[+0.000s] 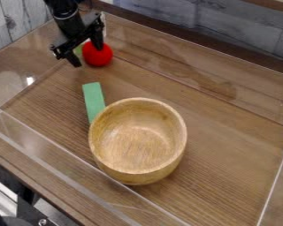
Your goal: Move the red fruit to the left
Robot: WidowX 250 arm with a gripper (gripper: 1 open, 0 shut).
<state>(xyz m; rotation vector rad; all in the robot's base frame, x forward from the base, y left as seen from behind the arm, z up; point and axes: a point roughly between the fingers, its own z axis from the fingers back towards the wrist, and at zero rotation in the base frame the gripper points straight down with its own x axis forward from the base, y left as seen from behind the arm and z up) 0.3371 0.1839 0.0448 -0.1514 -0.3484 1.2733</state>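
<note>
The red fruit [98, 56] sits on the counter [215, 79] toward the upper left of the view, well apart from the bowl. Something pale green shows at its left side, partly hidden by me. My fingers [79, 40] are spread wide, and they are right at the fruit, on its upper-left side; I cannot tell whether either of them touches it. I have nothing gripped between them. My dark arm comes in from the top edge of the view, just left of the middle of the fruit. Below the fruit, nearer the bottom of the view, a flat green strip [93, 101] lies on the wood, running mostly up and down. Its lower end is right beside the rim of the round wooden bowl [139, 141], which stands upright, its pale inside facing up. In the bottom left corner, past the counter's edge, dark cables [14, 196] hang by something black.
</note>
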